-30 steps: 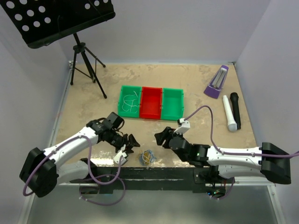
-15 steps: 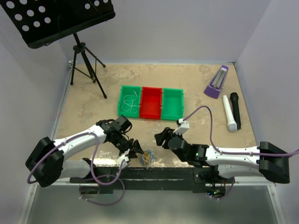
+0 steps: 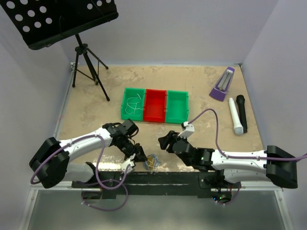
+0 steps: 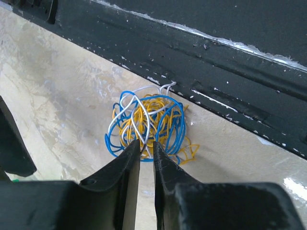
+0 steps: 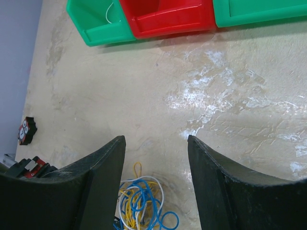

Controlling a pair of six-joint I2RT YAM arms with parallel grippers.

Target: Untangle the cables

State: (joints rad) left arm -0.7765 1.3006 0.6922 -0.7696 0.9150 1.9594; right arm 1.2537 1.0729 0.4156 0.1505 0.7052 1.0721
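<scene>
A: As you look down from above, your cables (image 3: 152,161) lie at the table's (image 3: 96,115) 6 o'clock. They are thin blue, yellow and white loops in one knot, just beside the black front rail (image 3: 182,178).

B: Your left gripper (image 3: 139,155) sits at the knot's 9 o'clock. Its jaws are narrowed to a slit and its tips touch the loops. You cannot tell whether a strand is pinched.

A: Your right gripper (image 3: 165,142) hovers at the knot's 1 o'clock, spread wide, holding nothing.

B: Agreed, it is apart from the knot.
</scene>
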